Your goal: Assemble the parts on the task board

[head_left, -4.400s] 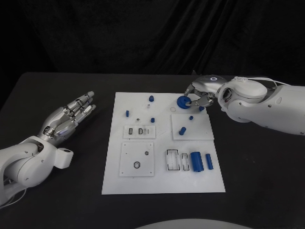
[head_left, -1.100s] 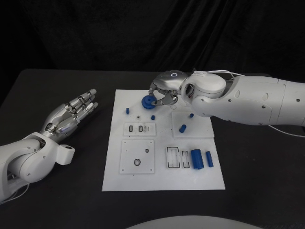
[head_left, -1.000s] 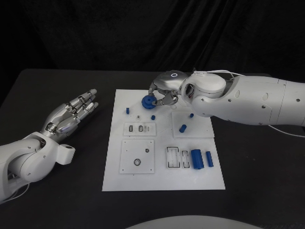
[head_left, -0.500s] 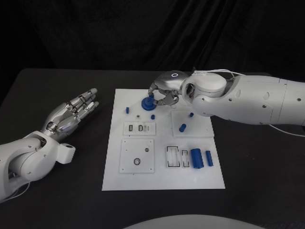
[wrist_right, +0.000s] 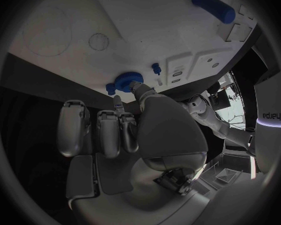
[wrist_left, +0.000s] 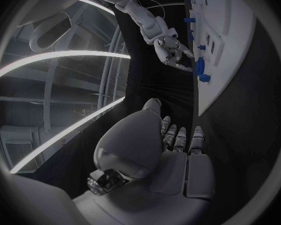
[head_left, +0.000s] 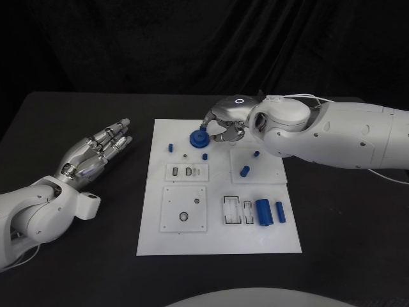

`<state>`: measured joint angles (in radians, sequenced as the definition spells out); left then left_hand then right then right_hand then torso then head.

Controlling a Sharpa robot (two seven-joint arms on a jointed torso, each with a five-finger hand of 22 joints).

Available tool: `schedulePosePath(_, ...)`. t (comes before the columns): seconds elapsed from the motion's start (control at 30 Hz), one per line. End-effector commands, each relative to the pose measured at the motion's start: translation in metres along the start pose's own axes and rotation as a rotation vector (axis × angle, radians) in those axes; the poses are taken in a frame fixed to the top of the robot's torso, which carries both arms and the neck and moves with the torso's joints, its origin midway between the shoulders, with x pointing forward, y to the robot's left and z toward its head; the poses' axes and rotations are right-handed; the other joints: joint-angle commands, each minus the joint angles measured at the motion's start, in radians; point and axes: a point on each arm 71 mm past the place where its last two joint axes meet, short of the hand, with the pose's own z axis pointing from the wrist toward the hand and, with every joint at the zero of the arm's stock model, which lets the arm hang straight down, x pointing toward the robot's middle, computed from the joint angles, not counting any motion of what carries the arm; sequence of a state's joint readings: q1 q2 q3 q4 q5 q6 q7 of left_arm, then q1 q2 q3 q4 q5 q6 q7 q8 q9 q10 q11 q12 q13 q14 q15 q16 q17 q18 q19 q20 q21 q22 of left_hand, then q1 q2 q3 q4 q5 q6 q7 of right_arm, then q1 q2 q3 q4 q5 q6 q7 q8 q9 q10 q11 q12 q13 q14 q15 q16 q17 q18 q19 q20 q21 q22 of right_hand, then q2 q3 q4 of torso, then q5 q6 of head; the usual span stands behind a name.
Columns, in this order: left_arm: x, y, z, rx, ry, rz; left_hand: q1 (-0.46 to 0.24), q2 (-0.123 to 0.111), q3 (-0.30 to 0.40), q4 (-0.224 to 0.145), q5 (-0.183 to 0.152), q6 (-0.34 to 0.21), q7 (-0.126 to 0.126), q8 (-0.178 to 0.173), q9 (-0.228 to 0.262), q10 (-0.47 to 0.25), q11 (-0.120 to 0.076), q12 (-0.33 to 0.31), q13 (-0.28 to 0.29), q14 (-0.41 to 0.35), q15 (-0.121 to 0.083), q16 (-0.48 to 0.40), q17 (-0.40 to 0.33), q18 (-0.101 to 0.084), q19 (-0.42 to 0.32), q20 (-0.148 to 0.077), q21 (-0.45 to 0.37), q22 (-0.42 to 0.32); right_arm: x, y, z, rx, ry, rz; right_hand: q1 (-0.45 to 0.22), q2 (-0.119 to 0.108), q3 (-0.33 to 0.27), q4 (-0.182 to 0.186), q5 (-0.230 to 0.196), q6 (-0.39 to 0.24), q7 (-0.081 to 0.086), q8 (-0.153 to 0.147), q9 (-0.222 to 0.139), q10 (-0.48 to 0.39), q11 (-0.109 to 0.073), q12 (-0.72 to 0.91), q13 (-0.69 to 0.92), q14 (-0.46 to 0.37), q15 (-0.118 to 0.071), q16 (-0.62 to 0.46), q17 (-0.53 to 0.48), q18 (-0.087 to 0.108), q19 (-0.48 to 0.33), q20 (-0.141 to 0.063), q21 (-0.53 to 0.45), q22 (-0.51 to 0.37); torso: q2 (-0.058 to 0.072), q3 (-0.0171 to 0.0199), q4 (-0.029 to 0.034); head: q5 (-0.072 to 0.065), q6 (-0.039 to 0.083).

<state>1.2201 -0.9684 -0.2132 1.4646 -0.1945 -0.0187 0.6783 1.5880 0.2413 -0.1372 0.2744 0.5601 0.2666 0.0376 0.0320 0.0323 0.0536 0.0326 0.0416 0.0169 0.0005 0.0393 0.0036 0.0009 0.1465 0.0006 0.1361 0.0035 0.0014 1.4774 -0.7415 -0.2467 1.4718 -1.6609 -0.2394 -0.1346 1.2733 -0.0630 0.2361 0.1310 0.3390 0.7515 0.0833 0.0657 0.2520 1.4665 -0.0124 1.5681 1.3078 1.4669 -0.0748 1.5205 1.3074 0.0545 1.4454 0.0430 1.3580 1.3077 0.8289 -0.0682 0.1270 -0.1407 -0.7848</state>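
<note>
We have let go of the blue gear (head_left: 199, 139) with our right hand (head_left: 225, 125), drawing the hand away from it at the far edge of the white board (head_left: 220, 224) — whether it is seated yet, we cannot tell. The next move calls for moving the hand clear of the gear. The right arm is reaching across the board; our left hand (head_left: 96, 155) is lying open, fingers spread, beside the board — holding nothing.

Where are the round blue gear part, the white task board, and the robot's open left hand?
round blue gear part (head_left: 199, 139), head view, on its top face.
white task board (head_left: 260, 243), head view, on its bare near corner.
left hand (head_left: 92, 155), head view, on the palm.
</note>
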Motion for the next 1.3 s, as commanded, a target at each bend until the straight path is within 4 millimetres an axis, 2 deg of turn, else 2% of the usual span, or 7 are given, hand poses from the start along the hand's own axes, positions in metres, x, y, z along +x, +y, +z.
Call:
schedulePosePath(0.03, 0.000, -0.012, -0.002, 0.155, 0.005, -0.005, 0.000, -0.008, 0.008, -0.001, 0.003, 0.002, 0.004, 0.002, 0.002, 0.001, 0.005, -0.006, -0.001, 0.000, 0.008, -0.004, -0.001, 0.016, -0.001, 0.008, -0.003, -0.001, -0.007, -0.007, -0.010, 0.008, -0.069, 0.004, -0.016, 0.001, -0.005, 0.007, -0.030, 0.006, 0.001, 0.007, -0.003, 0.104, 0.007, 0.003, 0.263, 0.088, 0.008, 0.003, 0.217, 0.005, -0.002, 0.002, -0.001, 0.118, 0.000, -0.0001, 0.0004, 0.002, 0.002)
schedulePosePath(0.1, -0.001, -0.012, -0.002, 0.154, 0.003, -0.003, -0.001, -0.009, 0.008, -0.001, 0.003, 0.002, 0.004, 0.002, 0.002, 0.002, 0.005, -0.006, -0.001, 0.000, 0.008, -0.004, -0.001, 0.015, -0.001, 0.008, -0.003, -0.001, -0.011, -0.014, -0.019, 0.021, -0.087, 0.006, -0.029, 0.004, -0.015, 0.017, -0.083, 0.021, 0.003, 0.013, -0.005, 0.104, 0.008, 0.003, 0.263, 0.091, 0.009, 0.011, 0.225, 0.002, 0.007, 0.003, 0.010, 0.127, 0.000, -0.0001, -0.0003, 0.002, 0.003)
schedulePosePath(0.27, -0.001, -0.013, -0.003, 0.153, 0.000, -0.002, -0.002, -0.010, 0.009, -0.001, 0.003, 0.003, 0.003, 0.003, 0.002, 0.002, 0.004, -0.005, -0.001, 0.000, 0.008, -0.004, -0.001, 0.016, -0.001, 0.008, -0.003, -0.001, -0.021, -0.036, -0.048, 0.069, -0.111, 0.009, -0.047, 0.009, -0.034, 0.037, -0.144, 0.037, -0.001, 0.018, -0.010, 0.104, 0.005, 0.003, 0.263, 0.100, 0.007, 0.037, 0.250, -0.008, 0.031, 0.001, 0.046, 0.154, 0.000, -0.0003, 0.0009, 0.003, 0.000)
schedulePosePath(0.5, 0.000, -0.013, -0.003, 0.155, 0.001, -0.003, -0.002, -0.011, 0.010, -0.001, 0.003, 0.003, 0.002, 0.003, 0.002, 0.003, 0.003, -0.005, -0.001, 0.000, 0.007, -0.004, -0.001, 0.017, -0.001, 0.008, -0.003, -0.001, -0.021, -0.061, -0.079, 0.136, -0.102, 0.019, -0.056, 0.011, -0.052, 0.058, -0.195, 0.045, -0.013, 0.017, -0.017, 0.104, -0.003, 0.003, 0.263, 0.102, 0.001, 0.044, 0.257, -0.013, 0.042, -0.004, 0.065, 0.169, -0.001, -0.0010, -0.0004, -0.001, -0.002)
schedulePosePath(0.8, 0.001, -0.013, -0.003, 0.156, 0.003, -0.004, -0.002, -0.011, 0.011, -0.001, 0.004, 0.002, 0.000, 0.002, 0.002, 0.002, 0.003, -0.005, -0.001, 0.000, 0.007, -0.004, -0.001, 0.017, -0.001, 0.008, -0.003, -0.001, -0.006, -0.091, -0.113, 0.226, -0.089, 0.042, -0.058, 0.007, -0.068, 0.080, -0.234, 0.044, -0.020, 0.008, -0.029, 0.104, -0.010, 0.003, 0.263, 0.100, -0.006, 0.036, 0.250, -0.017, 0.052, -0.011, 0.081, 0.181, 0.000, 0.0004, -0.0010, -0.008, -0.004)
schedulePosePath(0.97, 0.001, -0.013, -0.003, 0.156, 0.004, -0.005, -0.002, -0.011, 0.013, -0.001, 0.004, 0.002, -0.002, 0.002, 0.002, 0.002, 0.004, -0.005, -0.001, 0.000, 0.008, -0.004, -0.001, 0.016, -0.001, 0.009, -0.003, -0.001, 0.004, -0.098, -0.124, 0.255, -0.078, 0.050, -0.057, 0.003, -0.075, 0.089, -0.249, 0.049, -0.019, 0.009, -0.032, 0.104, -0.011, 0.003, 0.263, 0.098, -0.007, 0.029, 0.243, -0.017, 0.052, -0.012, 0.081, 0.182, 0.000, 0.0002, 0.0007, -0.005, 0.004)
schedulePosePath(1.3, 0.000, -0.013, -0.003, 0.155, 0.004, -0.005, -0.002, -0.011, 0.014, -0.001, 0.004, 0.002, -0.002, 0.002, 0.002, 0.002, 0.004, -0.005, -0.001, 0.000, 0.008, -0.004, -0.001, 0.017, -0.001, 0.009, -0.003, -0.001, 0.020, -0.106, -0.137, 0.285, -0.054, 0.063, -0.051, -0.004, -0.080, 0.096, -0.257, 0.061, -0.016, 0.013, -0.032, 0.104, -0.009, 0.003, 0.263, 0.096, -0.006, 0.021, 0.236, -0.018, 0.053, -0.012, 0.081, 0.183, 0.000, 0.0001, 0.0010, -0.016, -0.011)
